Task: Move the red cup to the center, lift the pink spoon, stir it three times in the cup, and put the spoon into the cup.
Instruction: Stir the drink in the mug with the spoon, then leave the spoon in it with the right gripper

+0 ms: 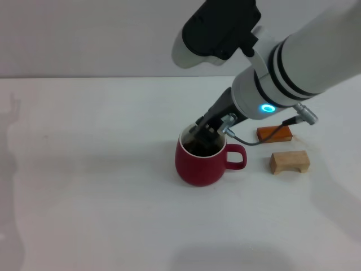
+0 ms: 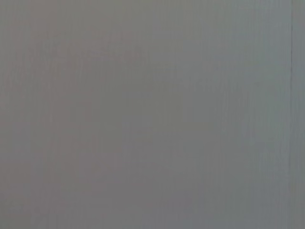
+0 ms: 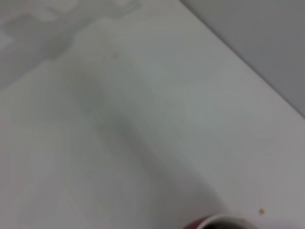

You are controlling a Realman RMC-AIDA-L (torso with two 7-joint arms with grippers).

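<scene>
The red cup (image 1: 198,164) stands upright near the middle of the white table (image 1: 90,169), with its loop handle pointing toward the blocks. My right gripper (image 1: 202,138) reaches down from the right and its tip dips into the cup's mouth, darkening the white inside. The pink spoon is hidden. Only a sliver of the red cup's rim (image 3: 224,222) shows in the right wrist view. The left wrist view holds nothing but a plain grey surface.
An orange-brown flat block (image 1: 274,133) and a tan wooden block (image 1: 289,162) lie to the right of the cup's handle. A grey cable (image 1: 248,141) loops from my right wrist above the handle. The table's far edge meets a grey wall.
</scene>
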